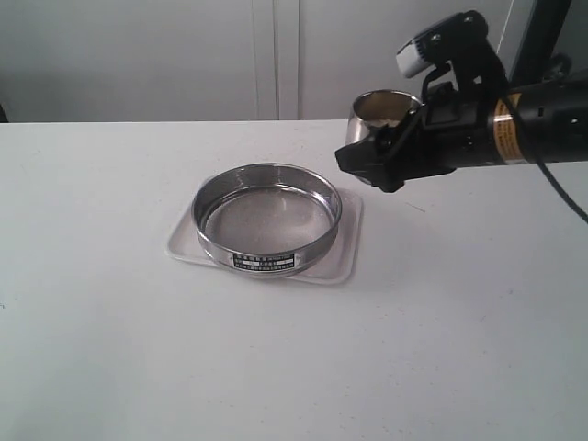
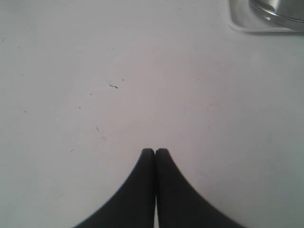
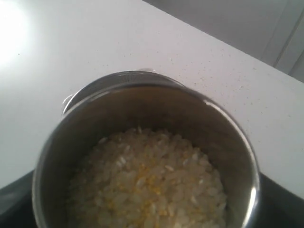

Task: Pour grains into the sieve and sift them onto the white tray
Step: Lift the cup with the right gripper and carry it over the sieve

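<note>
The sieve (image 1: 213, 241), a wide steel ring with a mesh bottom and a side label, stands empty on the white tray (image 1: 347, 257) at the table's middle. A small steel cup (image 1: 377, 108) sits behind and to the right of it. My right gripper (image 1: 377, 162) is closed around this cup, its dark fingers (image 3: 12, 202) against the cup's sides. The cup (image 3: 142, 102) holds whitish and yellow grains (image 3: 147, 180). My left gripper (image 2: 155, 151) is shut on nothing over bare table, with a corner of the tray (image 2: 240, 26) and the sieve's edge (image 2: 280, 12) beyond it.
The white table (image 1: 110, 349) stretches wide on the sieve's left and front. Its back edge meets a pale wall (image 1: 138, 55). A black cable (image 1: 560, 188) hangs from the right arm. The left arm is out of the exterior view.
</note>
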Controlling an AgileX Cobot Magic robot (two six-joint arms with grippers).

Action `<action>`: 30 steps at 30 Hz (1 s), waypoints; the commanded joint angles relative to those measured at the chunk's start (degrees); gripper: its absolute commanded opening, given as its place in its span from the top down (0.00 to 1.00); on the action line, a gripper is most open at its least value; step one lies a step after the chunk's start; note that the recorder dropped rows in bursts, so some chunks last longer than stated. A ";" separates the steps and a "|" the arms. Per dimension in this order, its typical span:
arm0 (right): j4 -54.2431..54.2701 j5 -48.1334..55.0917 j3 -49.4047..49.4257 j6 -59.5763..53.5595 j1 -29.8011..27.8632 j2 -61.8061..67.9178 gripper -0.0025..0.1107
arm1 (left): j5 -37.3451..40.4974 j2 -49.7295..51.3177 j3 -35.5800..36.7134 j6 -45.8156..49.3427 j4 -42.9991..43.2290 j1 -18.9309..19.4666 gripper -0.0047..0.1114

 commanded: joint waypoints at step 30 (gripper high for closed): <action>0.59 26.73 -16.27 -15.03 13.46 18.11 0.98 | 0.18 -0.26 0.58 0.00 -0.67 0.00 0.96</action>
